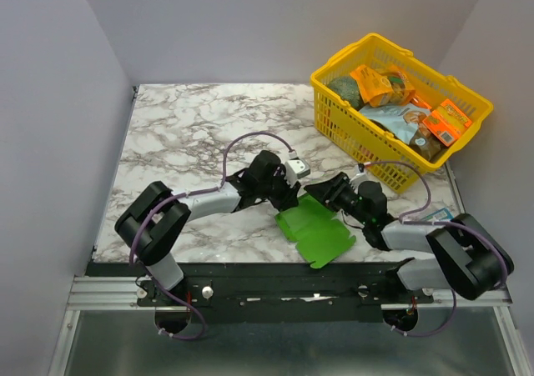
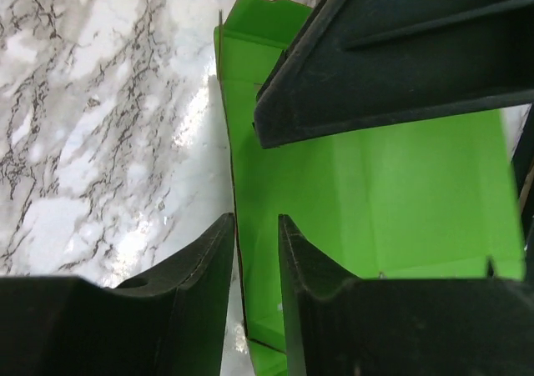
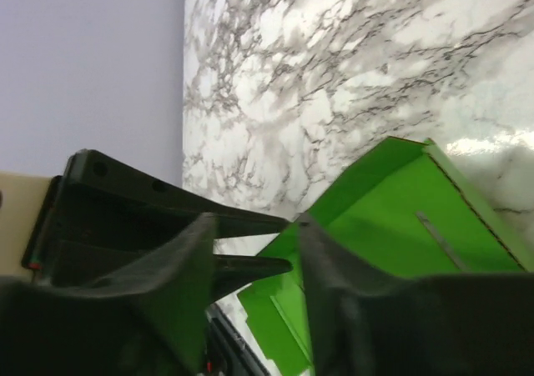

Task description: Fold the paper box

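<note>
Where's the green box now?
Top view: the box lies near-side on the table, right of centre, at the tips of the left claw and right claw.

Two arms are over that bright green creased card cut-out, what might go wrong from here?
The left pincer straddles the thin edge of the bright green creased card cut-out, so closing could crumple it or miss. The right pincer sits close by; the two may collide. The card's near corner lies near the front edge of the marble table, so a push might slide it off.
</note>
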